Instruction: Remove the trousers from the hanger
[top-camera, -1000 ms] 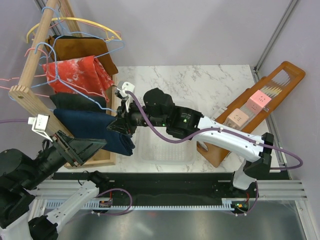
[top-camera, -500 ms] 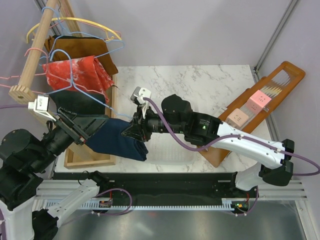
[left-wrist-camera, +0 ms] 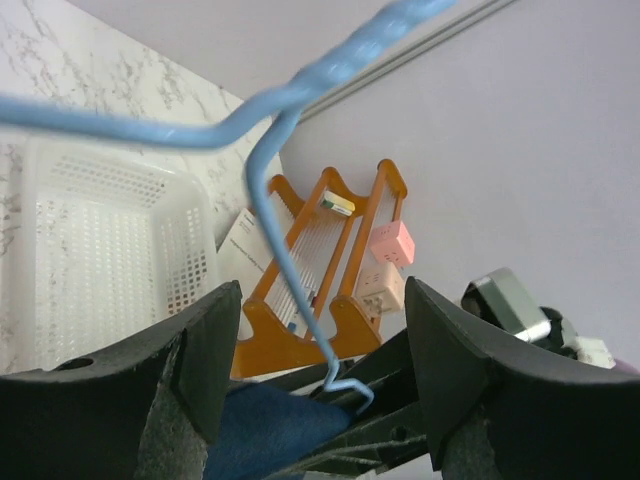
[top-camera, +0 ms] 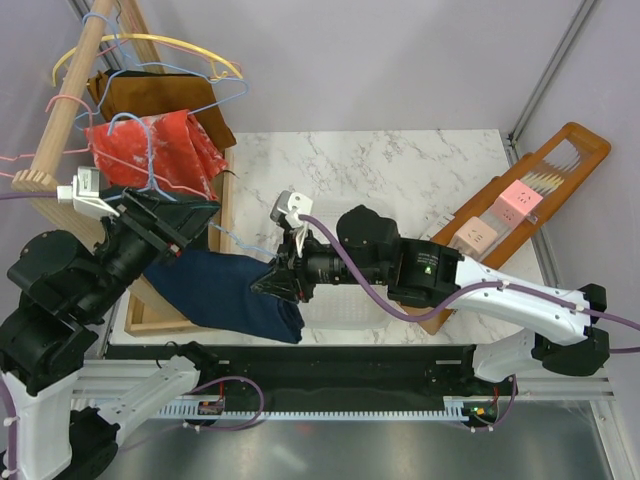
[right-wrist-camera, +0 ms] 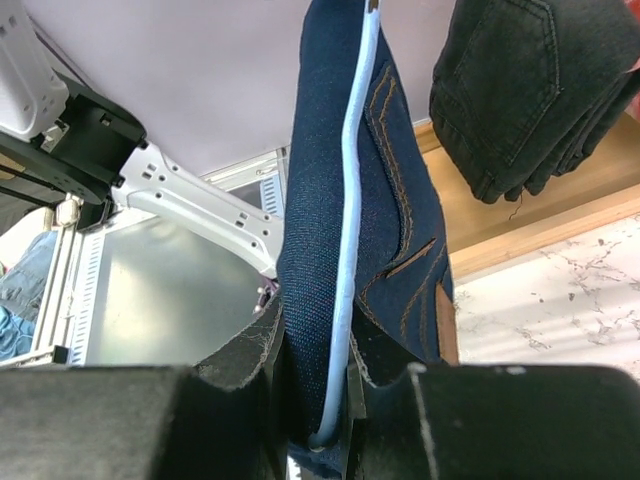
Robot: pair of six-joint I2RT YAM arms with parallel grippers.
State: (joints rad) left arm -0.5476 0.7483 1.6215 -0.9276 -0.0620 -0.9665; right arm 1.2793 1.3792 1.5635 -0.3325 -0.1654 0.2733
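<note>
Denim trousers (top-camera: 235, 298) have swung out from the wooden rack (top-camera: 58, 115) toward the middle of the table (top-camera: 400, 170), dragged by the right fingers (top-camera: 271, 284), which are clamped on the fold with the blue hanger (right-wrist-camera: 350, 200) wire pinched inside; the left fingers (top-camera: 195, 225) have risen beside the wire and stand wide apart, gripping nothing. By my reading the pair is away from the rack but not yet off its hanger; the black trousers (right-wrist-camera: 530, 90) hang back there, untouched.

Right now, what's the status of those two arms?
Right tool shut on denim trousers. Left tool open around blue hanger. Black pair hangs apart.
</note>
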